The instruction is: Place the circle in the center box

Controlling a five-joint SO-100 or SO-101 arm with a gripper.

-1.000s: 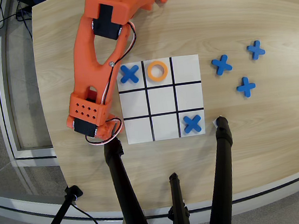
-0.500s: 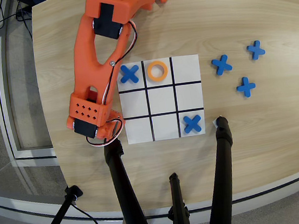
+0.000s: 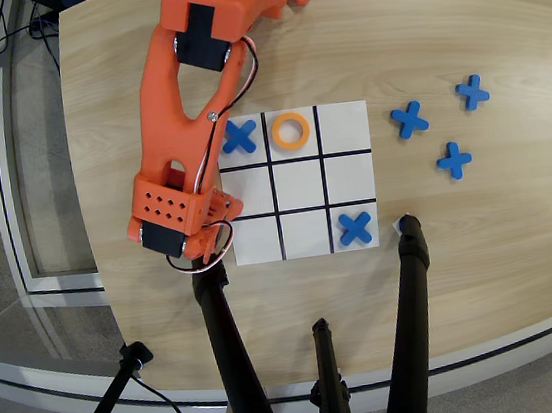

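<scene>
circle (image 3: 290, 131) — well apart from hand (image 3: 209, 237)

My arm (image 3: 182, 97) wears matt orange plastic, layered like printed parts. The worktop (image 3: 482, 242) looks like pale wood-grain laminate, smooth. The board (image 3: 304, 231) is flat matt white; the ring (image 3: 276, 133) and crosses (image 3: 409, 120) look like plastic.

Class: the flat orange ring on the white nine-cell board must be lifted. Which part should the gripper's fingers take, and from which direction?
Probably from straight above: the flat orange ring lies flat in the top-middle cell of the white nine-cell board, offering no tall side. Put one finger through its round hole and one outside, pinching the band, preferably away from the neighbouring blue plastic cross.
</scene>
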